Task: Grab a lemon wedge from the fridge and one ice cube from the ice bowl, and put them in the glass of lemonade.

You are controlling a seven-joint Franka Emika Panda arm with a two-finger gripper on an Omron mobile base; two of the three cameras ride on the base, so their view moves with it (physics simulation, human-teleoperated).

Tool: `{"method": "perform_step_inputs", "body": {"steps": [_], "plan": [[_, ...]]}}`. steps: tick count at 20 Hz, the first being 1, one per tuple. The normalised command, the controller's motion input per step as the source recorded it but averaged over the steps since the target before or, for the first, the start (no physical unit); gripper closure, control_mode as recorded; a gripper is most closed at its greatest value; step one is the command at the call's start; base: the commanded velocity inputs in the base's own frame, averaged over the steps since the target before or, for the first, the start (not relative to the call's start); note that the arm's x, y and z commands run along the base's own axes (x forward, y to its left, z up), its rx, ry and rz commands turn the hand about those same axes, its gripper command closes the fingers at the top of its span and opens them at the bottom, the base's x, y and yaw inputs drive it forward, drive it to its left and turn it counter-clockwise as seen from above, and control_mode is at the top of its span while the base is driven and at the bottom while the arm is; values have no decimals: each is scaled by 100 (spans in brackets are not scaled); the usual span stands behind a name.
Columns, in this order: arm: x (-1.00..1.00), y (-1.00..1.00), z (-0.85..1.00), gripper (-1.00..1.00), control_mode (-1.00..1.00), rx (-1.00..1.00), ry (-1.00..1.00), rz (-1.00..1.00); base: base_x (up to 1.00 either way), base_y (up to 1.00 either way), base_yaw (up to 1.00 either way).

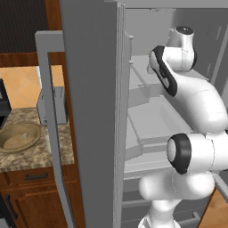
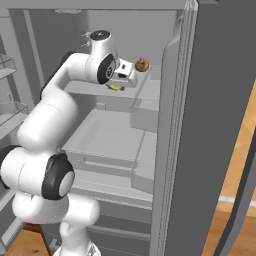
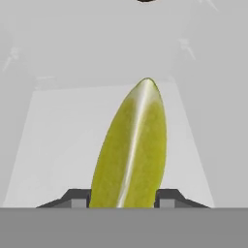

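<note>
The fridge [image 1: 89, 111] stands open, and my arm reaches onto an upper shelf [image 2: 145, 87] inside it. The lemon wedge [image 3: 133, 150], yellow-green with a pointed tip, stands between my fingertips [image 3: 167, 198], which press on both its sides. In the right base view the wedge [image 2: 116, 87] shows just under the gripper [image 2: 119, 82], right at the shelf. The tan ice bowl [image 1: 20, 137] sits on the counter left of the fridge. The ice cube shows in the bowl, and the glass of lemonade is out of view.
A brownish lumpy round item [image 2: 142, 64] sits on the same shelf, just behind the hand. Open fridge doors [image 2: 220, 100] flank the arm on both sides. A silver toaster [image 1: 52, 104] stands on the granite counter [image 1: 26, 158] behind the bowl.
</note>
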Motion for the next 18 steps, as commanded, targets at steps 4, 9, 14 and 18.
{"method": "perform_step_inputs", "body": {"steps": [4, 9, 14, 18], "plan": [[-100, -1, 9, 100, -100, 0, -11, 2, 0, 0, 0], [-100, 0, 12, 100, -100, 0, -4, 5, 0, 0, 0], [-100, 0, 7, 100, -100, 0, 0, 8, 0, 0, 0], [-100, 19, 0, 100, -100, -2, 0, 7, 0, 0, 0]]}}
